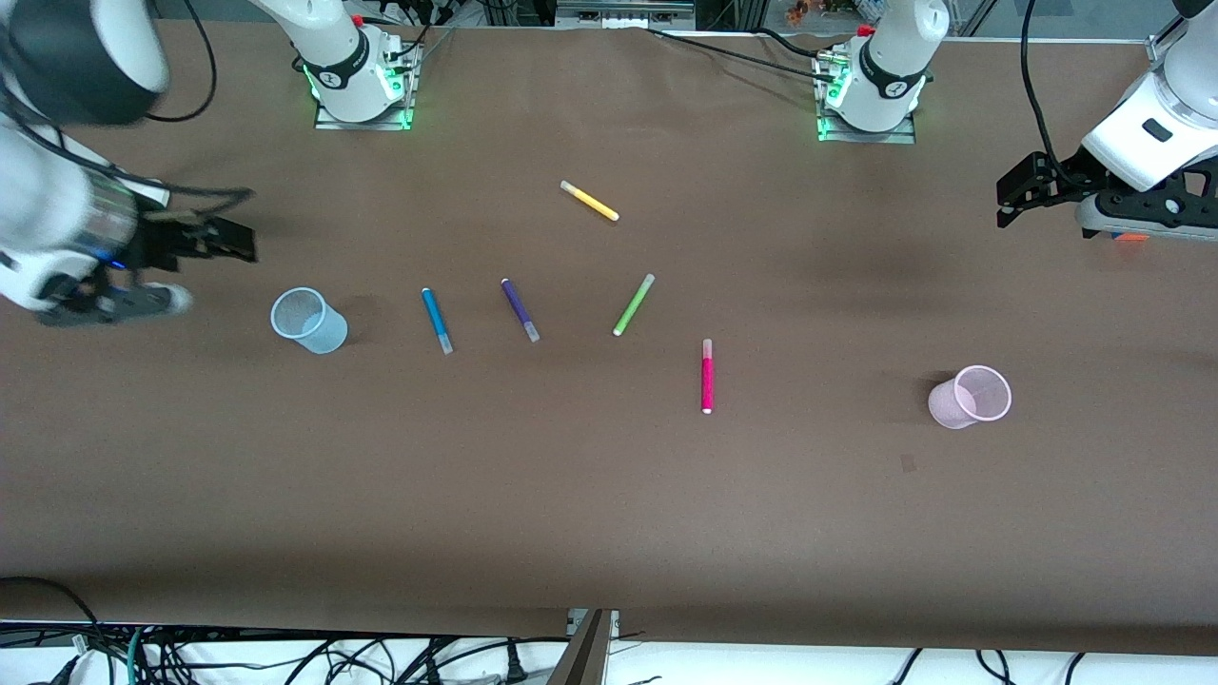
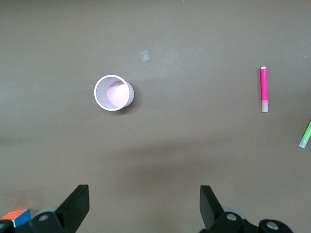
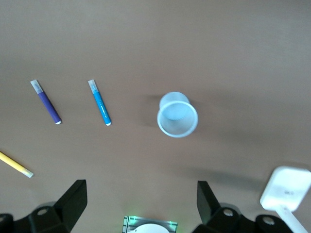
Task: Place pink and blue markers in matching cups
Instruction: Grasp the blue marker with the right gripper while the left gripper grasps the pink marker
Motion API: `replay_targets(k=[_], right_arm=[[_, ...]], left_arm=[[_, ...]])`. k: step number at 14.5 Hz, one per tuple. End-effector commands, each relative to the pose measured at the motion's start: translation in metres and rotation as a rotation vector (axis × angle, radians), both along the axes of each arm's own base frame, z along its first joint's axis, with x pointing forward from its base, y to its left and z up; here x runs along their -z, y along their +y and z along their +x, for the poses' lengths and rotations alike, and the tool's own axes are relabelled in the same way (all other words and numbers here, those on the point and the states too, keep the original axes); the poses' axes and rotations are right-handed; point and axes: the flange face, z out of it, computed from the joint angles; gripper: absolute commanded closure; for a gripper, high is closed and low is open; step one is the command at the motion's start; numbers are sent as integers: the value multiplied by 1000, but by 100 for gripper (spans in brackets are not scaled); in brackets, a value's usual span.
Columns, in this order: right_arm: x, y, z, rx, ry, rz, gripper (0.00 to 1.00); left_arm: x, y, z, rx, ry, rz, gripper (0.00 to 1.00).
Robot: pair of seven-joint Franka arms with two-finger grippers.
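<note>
Reading the layout as an untouched start: we had 5 pens lying flat on the brown table [image 1: 609, 514] and both cups standing upright and empty.

The left gripper [image 2: 143, 206] hung over the left arm's end of the table, fingers spread wide, holding nothing. The right gripper [image 3: 141, 206] hung over the right arm's end, fingers equally apart, also empty. Its arm looked blurred in the front view, so we judged it was moving.

The blue marker [image 1: 437, 321] lay near the blue cup [image 1: 308, 321], toward the right arm's end. The pink marker [image 1: 707, 376] lay nearer the front camera than the other pens, well apart from the pink cup [image 1: 971, 397], which stood toward the left arm's end. We judged each cup sat on the side of the arm meant to serve it: 1 arm, 1 colour.

Distractors sat between the 2 cups: a purple pen [image 1: 520, 309] beside the blue marker, a green pen [image 1: 634, 304] and a yellow pen [image 1: 589, 201] closest to the bases.

Materials: the cups were thin translucent plastic, tapered and light, so probably easy to tip. The pens were slim smooth cylinders with pale caps and would likely roll if nudged. The table cover was matte.
</note>
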Motion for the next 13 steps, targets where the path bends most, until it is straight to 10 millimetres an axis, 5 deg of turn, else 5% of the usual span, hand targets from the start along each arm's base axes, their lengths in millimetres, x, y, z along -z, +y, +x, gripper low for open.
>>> replay_targets(k=[1,4,6,13], right_arm=[[53,17,19,-24,54,-6,0],[112,66,29,-84,61,-20,0],[145,92,31,-119,51,-21,0],[244,143,12,-204,-14,-14,0]], left_arm=[[4,-2,1,10,41,10,0],[40,-32,13,56,117,2,0],[87,-47,29,84,200,0,0],[208,-118,79,144,202,-111,0]])
